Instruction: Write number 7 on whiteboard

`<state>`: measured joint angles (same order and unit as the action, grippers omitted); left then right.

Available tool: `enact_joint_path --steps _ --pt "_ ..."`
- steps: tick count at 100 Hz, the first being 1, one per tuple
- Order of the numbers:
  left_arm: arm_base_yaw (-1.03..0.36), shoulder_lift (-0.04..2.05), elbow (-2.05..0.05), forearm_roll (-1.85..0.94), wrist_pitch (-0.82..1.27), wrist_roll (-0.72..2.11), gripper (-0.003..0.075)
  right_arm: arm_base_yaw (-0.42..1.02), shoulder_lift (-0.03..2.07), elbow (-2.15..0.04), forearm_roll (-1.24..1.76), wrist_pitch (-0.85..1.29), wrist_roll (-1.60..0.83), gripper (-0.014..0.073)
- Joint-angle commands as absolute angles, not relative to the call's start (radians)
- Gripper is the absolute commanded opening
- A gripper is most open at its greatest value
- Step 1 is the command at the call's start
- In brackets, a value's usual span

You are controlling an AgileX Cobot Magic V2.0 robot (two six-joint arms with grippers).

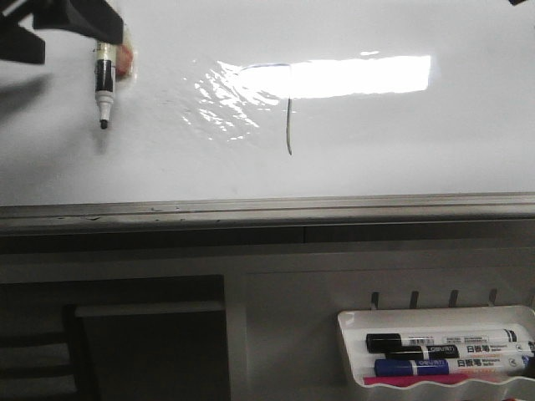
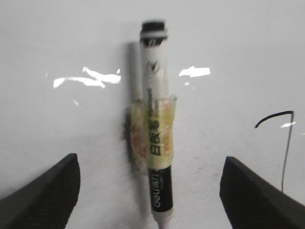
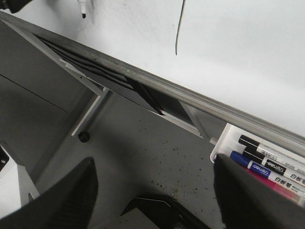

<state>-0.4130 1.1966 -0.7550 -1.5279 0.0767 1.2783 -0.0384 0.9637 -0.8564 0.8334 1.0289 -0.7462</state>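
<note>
So your whiteboard fills most of the front view, glossy white with a bright rectangular glare and a rippled shiny patch near its middle, plus a grey metal edge strip along the near side. Under that edge there's a grey frame, and a small white tray sits at the lower right holding a few markers, black-capped and blue ones.

The number 7 is there on the board: a thin dark line, short top stroke half lost in the glare, long slightly curved stroke running down from it. The left wrist view catches it off to one side too.

Your left gripper is at the board's far left corner, well apart from the 7. Its fingers stand wide apart, and the marker is taped to the board, tip pointing toward the near edge.

Your right gripper is spread apart as well, gripping nothing, off the board over the grey frame.
</note>
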Motion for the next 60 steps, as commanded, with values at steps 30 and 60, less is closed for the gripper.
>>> enact_joint_path --steps 30,60 --pt "-0.411 0.865 -0.694 -1.309 0.078 1.280 0.0422 -0.045 0.944 -0.880 1.382 0.820 -1.008 0.0148" --pt "-0.411 0.607 -0.555 -1.297 0.092 1.280 -0.0020 -0.045 0.820 -0.816 1.448 0.676 -1.241 -0.0053"
